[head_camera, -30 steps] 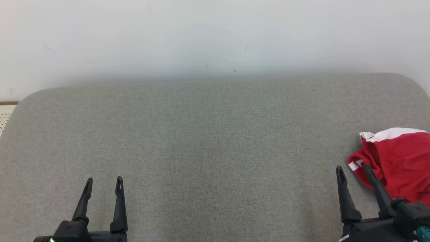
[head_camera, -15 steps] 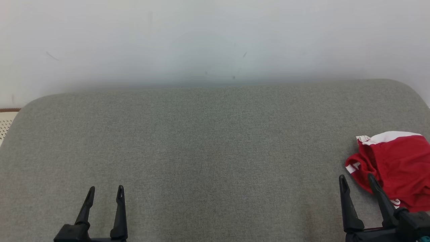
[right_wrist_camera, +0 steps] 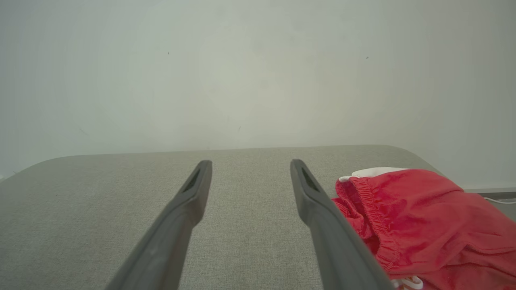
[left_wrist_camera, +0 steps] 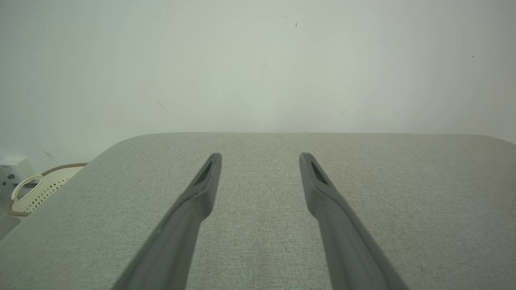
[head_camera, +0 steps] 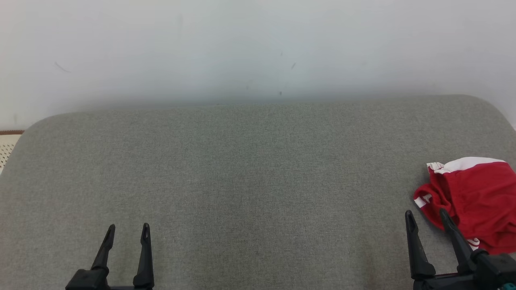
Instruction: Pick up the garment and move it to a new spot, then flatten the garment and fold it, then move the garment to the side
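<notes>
The garment is a crumpled red piece with white trim, lying at the right edge of the grey cushioned surface. In the right wrist view the garment bunches just right of my right finger. My right gripper hovers open at the lower right, its right fingertip beside the cloth's left edge, nothing between its fingers. Far off at the lower left my left gripper stands open over bare fabric, also seen as the left gripper from its own wrist.
A pale wall rises right behind the cushion's far edge. A white perforated basket with a brown rim sits off the surface's left end. The cushion's corners are rounded.
The head camera has tipped, so the whole picture slid down a little. Both grippers sit slightly lower in the view. The garment lies as before.
</notes>
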{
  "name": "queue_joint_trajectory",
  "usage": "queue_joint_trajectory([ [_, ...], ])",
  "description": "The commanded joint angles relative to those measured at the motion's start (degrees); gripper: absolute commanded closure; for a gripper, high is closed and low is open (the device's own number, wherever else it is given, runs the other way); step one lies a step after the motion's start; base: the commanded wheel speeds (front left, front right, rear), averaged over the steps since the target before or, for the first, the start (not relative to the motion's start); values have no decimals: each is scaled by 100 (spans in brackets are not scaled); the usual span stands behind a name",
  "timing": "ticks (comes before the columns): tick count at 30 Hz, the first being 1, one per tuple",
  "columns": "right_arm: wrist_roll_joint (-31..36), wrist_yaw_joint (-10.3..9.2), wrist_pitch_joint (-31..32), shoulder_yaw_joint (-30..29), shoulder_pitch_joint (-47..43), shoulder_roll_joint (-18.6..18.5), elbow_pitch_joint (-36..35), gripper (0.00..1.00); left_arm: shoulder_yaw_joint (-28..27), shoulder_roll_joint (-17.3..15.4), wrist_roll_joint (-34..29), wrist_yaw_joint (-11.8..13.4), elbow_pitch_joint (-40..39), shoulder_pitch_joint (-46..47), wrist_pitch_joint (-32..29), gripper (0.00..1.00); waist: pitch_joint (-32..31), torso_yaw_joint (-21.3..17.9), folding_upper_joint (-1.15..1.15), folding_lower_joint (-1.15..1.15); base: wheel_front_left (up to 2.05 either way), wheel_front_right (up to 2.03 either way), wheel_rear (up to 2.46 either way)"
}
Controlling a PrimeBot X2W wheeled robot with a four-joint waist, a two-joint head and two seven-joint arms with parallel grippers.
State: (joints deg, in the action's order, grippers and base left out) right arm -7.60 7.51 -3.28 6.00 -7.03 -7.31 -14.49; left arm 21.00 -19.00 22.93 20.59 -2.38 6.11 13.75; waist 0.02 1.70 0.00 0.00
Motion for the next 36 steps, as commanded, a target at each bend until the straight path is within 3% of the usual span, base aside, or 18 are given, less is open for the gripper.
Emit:
queue_joint_trajectory([
  [1,-2,-5,-18,15,-27,-14,2,0,7,-28,40,17,27,-57,28,0,-1,-4,0,0,0,0,0],
  [14,-28,-5,-21,41,-15,-1,-8,0,77,-73,20,43,58,0,-50,0,3,12,0,0,0,0,0],
  [15,-3,0,-2,38,0,1,20,100,80,-33,3,26,45,4,-61,100,3,12,0,0,0,0,0],
  [19,-103,0,-1,34,-24,16,137,100,103,39,95,5,111,-47,-66,100,5,10,0,0,0,0,0],
  [36,-2352,-1,471,-606,485,-261,1088,100,266,405,2046,-676,954,531,-13,100,15,-19,0,0,0,0,0],
])
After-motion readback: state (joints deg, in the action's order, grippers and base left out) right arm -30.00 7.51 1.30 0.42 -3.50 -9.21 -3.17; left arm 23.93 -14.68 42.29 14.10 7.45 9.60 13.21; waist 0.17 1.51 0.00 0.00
